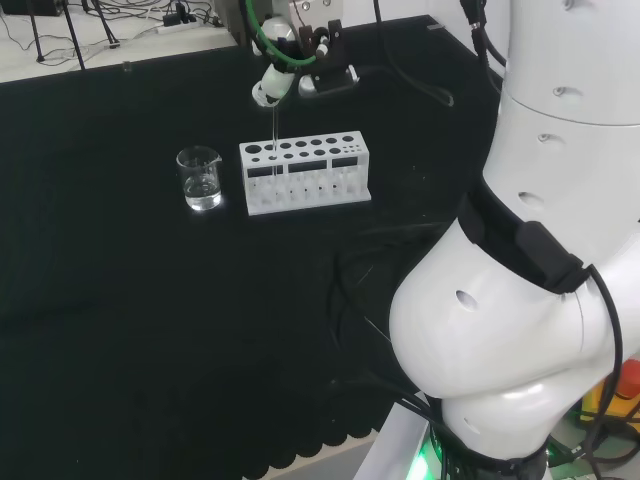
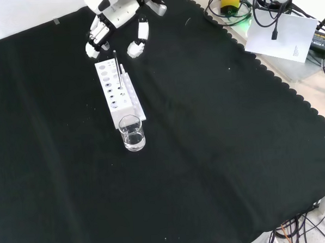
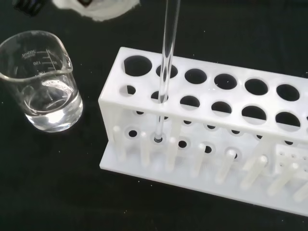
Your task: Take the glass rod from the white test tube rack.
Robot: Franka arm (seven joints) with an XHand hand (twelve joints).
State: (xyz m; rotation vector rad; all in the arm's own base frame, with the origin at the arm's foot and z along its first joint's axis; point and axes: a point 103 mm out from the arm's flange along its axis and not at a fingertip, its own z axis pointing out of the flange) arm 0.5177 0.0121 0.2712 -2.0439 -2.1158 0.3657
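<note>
Clear glass is catching the light at the left of the head view, where a small beaker (image 1: 200, 178) holding a little clear liquid is standing on the black cloth (image 1: 150, 320), well below and to the left of the fingers. Just beside it to the right, the white test tube rack (image 1: 305, 172) is sitting directly under the fingertips. The glass rod (image 1: 274, 140) is standing upright in a hole near the rack's beaker end, its lower end resting in the rack's base in the wrist view, and its top is reaching up to the fingertips. The hand (image 1: 290, 60) is hanging over the rack with its fingers (image 2: 138, 38) bent downward around the rod's top; whether they are actually pinching it, I cannot tell. In the front view the fingertips are hovering just beyond the rack's far end, with the rod's top rising between them.
</note>
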